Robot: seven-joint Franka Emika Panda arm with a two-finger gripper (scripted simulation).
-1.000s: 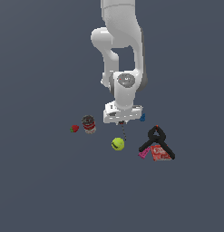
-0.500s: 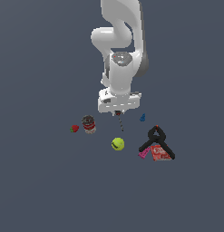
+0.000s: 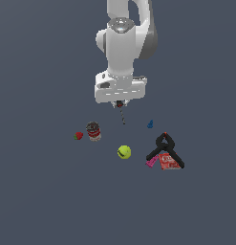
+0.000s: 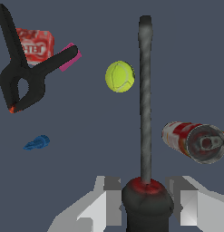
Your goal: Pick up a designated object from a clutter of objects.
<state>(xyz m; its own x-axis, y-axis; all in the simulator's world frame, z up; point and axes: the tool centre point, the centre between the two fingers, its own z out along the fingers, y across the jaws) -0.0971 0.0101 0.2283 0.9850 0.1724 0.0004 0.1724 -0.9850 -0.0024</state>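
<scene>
The hand (image 3: pixel 120 103) is clamped on the fat red-and-black handle of the screwdriver (image 4: pixel 144 104), which hangs shaft-down well above the table (image 3: pixel 43 191) and clutter; it looks light, stiff and slim, so the handle seems the surest hold.

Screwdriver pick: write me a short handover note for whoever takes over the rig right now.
Claw: shut on the screwdriver, handle between the fingers, shaft hanging down.
Position: screwdriver is in the air, above the floor between the can and the blue piece.
On the floor: strawberry, tennis ball, black clamp over the red box and pink piece.
Done: the pick.
Left: hold it steady.
</scene>
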